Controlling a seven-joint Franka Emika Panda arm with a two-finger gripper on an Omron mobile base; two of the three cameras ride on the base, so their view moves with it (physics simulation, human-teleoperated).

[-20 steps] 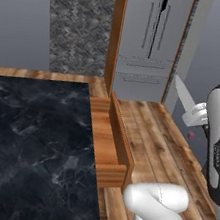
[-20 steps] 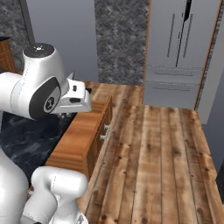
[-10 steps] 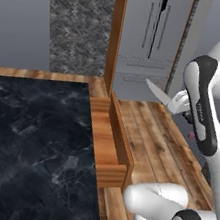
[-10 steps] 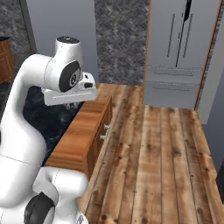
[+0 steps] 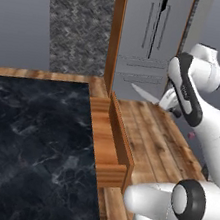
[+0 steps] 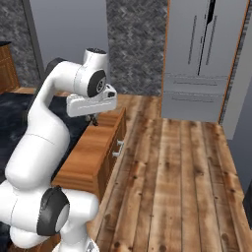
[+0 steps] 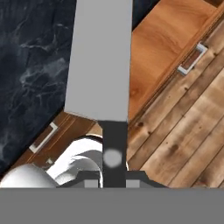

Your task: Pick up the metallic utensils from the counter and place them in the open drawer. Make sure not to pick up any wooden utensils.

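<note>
While pinched by the handle in the fingers [image 7: 113,177], knife [image 5: 146,93] held in the air, blade toward 9 o'clock in the left base view. Raised beside the drawer [image 5: 118,143], right of the tabletop [image 5: 31,139].

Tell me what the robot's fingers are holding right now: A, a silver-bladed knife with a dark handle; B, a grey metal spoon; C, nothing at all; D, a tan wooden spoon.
A: in the hand view the knife rises from the gripper, its dark handle clamped low and its broad silver blade out ahead; the left base view shows the blade jutting from the hand.
</note>
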